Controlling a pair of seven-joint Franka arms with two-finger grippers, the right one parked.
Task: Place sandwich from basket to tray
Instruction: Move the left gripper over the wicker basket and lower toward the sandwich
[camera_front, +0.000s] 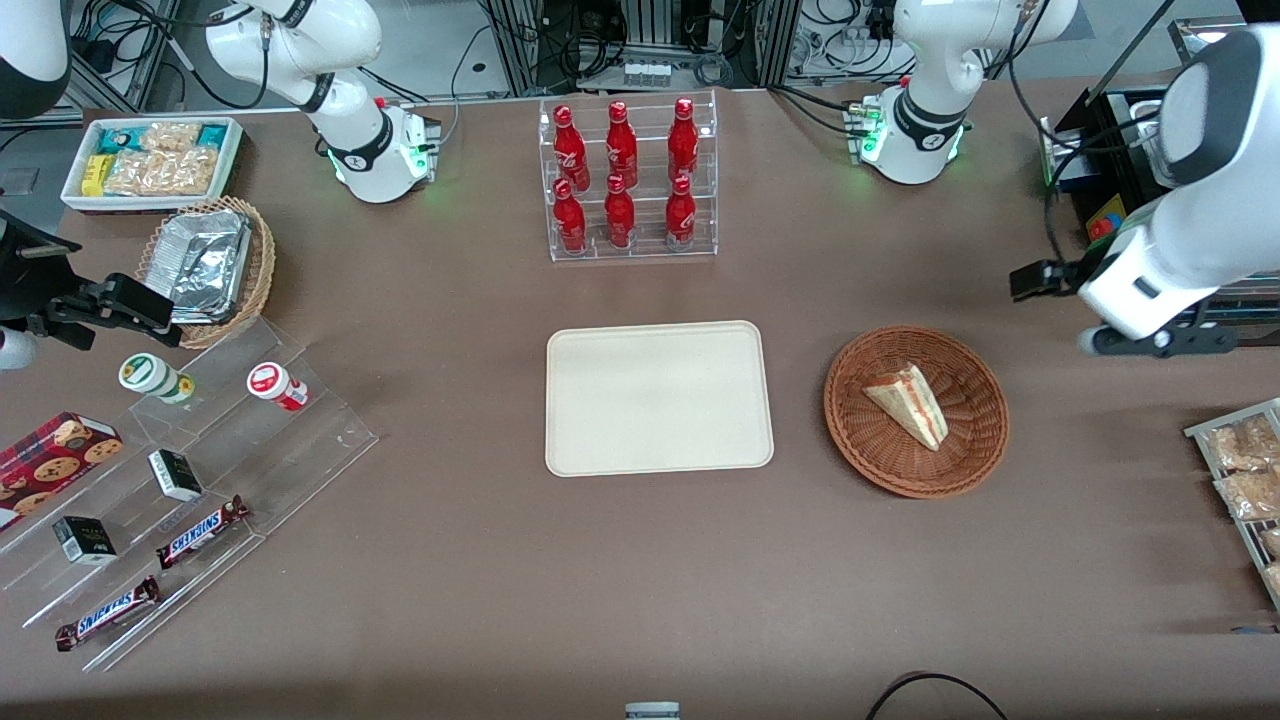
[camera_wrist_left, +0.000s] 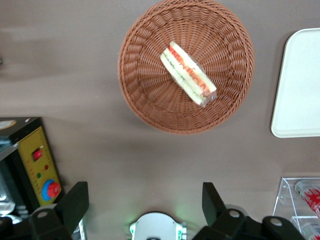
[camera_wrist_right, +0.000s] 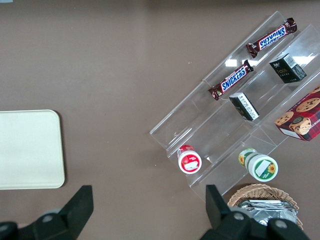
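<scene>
The sandwich (camera_front: 908, 402) is a pale wedge with red, yellow and green layers. It lies in the round reddish-brown basket (camera_front: 965, 465). The cream tray (camera_front: 658, 400) sits flat and bare beside the basket, toward the parked arm's end. In the left wrist view my gripper (camera_wrist_left: 145, 200) is open and empty, its black fingers (camera_wrist_left: 75, 202) wide apart. It hangs high above the table, farther from the front camera than the basket (camera_wrist_left: 145, 95) and the sandwich (camera_wrist_left: 188, 74). The tray's edge (camera_wrist_left: 300, 85) also shows there. The working arm's wrist (camera_front: 1140, 290) is beside the basket, toward the table's end.
A clear rack of red bottles (camera_front: 628, 180) stands farther from the front camera than the tray. A black box with a yellow panel (camera_wrist_left: 35, 165) and a rack of snack packets (camera_front: 1245, 470) are at the working arm's end. A clear stepped stand with snacks (camera_front: 180, 480) lies toward the parked arm's end.
</scene>
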